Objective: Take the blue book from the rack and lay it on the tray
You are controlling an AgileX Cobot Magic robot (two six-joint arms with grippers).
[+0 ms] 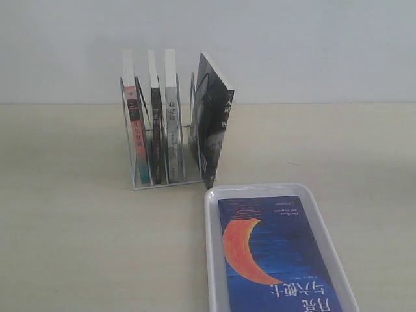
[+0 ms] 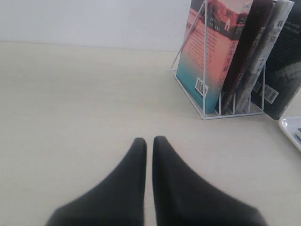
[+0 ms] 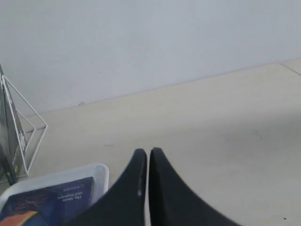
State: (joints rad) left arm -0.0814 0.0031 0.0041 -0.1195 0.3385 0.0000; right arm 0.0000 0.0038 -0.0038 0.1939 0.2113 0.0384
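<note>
The blue book (image 1: 276,257) lies flat, cover up, in the white tray (image 1: 212,260) at the front right of the table, its orange crescent showing. Its corner (image 3: 51,202) and the tray rim (image 3: 101,172) also appear in the right wrist view. The rack (image 1: 159,179) stands behind the tray with three books upright in its slots. My left gripper (image 2: 149,141) is shut and empty, low over bare table to one side of the rack (image 2: 214,110). Beside the tray, my right gripper (image 3: 148,152) is shut on nothing. Neither gripper shows in the exterior view.
A larger black-covered book (image 1: 213,123) leans against the rack's right end, close to the tray's back edge. A pink-and-teal book (image 2: 209,52) fills the rack's outer slot. A pale wall runs behind the table.
</note>
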